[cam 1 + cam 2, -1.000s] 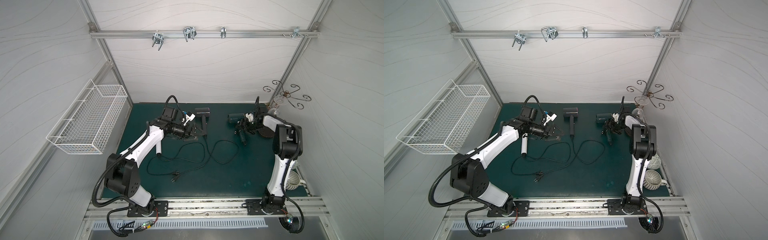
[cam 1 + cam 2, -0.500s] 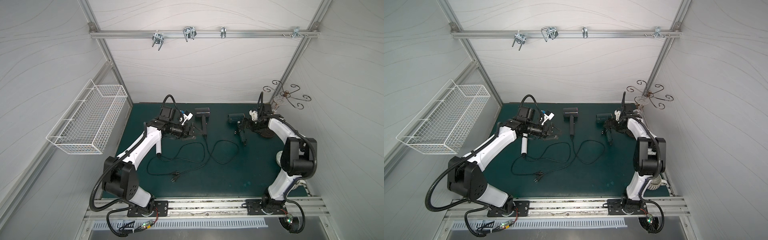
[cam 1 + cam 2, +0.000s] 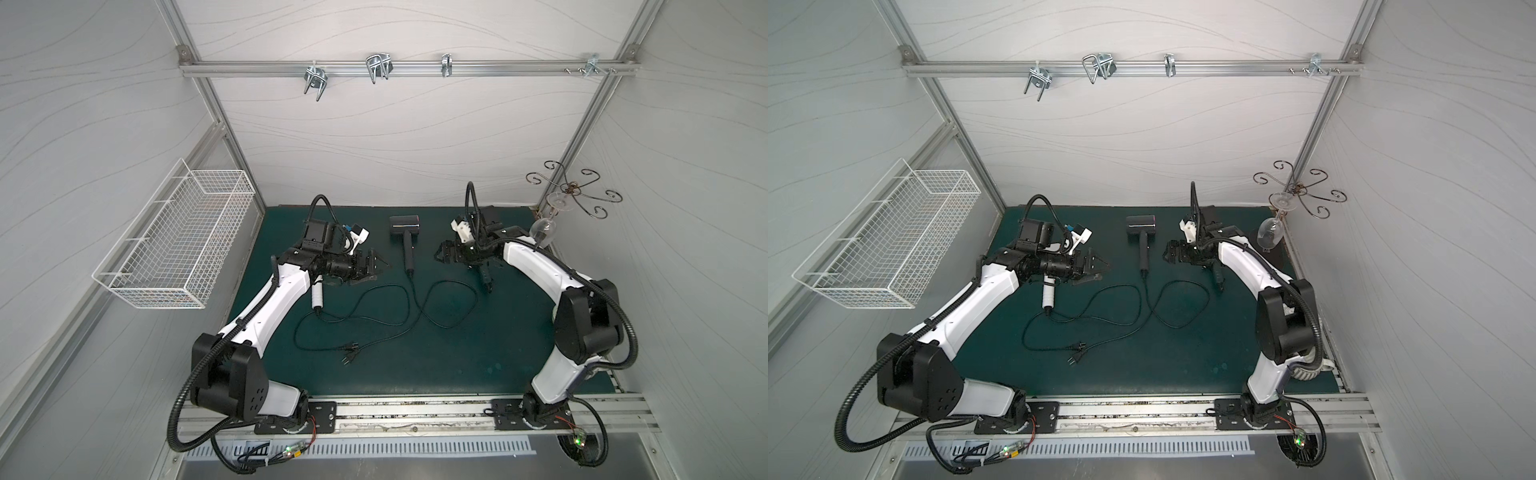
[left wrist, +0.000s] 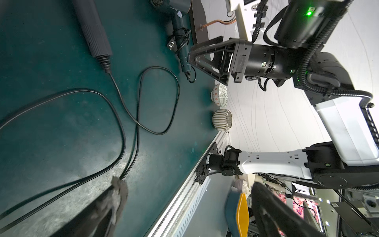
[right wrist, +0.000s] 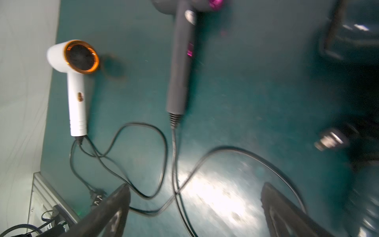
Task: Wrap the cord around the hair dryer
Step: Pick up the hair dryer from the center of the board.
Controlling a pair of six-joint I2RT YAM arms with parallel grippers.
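Three hair dryers lie on the green mat (image 3: 478, 357). The dark grey hair dryer (image 3: 405, 232) (image 3: 1143, 237) (image 5: 180, 71) is at the back middle, and its cord (image 3: 453, 305) (image 4: 155, 102) trails loose in loops. A white dryer (image 3: 317, 293) (image 5: 75, 86) lies partly under my left arm, cord also loose. The teal dryer (image 3: 485, 279) (image 4: 181, 45) on the right has its cord bundled round the handle. My left gripper (image 3: 380, 266) (image 4: 188, 195) is open and empty, left of the grey handle. My right gripper (image 3: 440, 255) (image 5: 195, 197) is open and empty, right of it.
Two plugs (image 3: 351, 357) lie together toward the mat's front, left of the middle. A wine glass (image 3: 544, 228) hangs from a metal rack (image 3: 573, 195) at the back right. Two bowls (image 4: 221, 110) sit by the right edge. A wire basket (image 3: 178, 245) hangs on the left wall.
My right gripper left the teal dryer, opened fully and swung left toward the grey dryer. The left gripper barely shifted.
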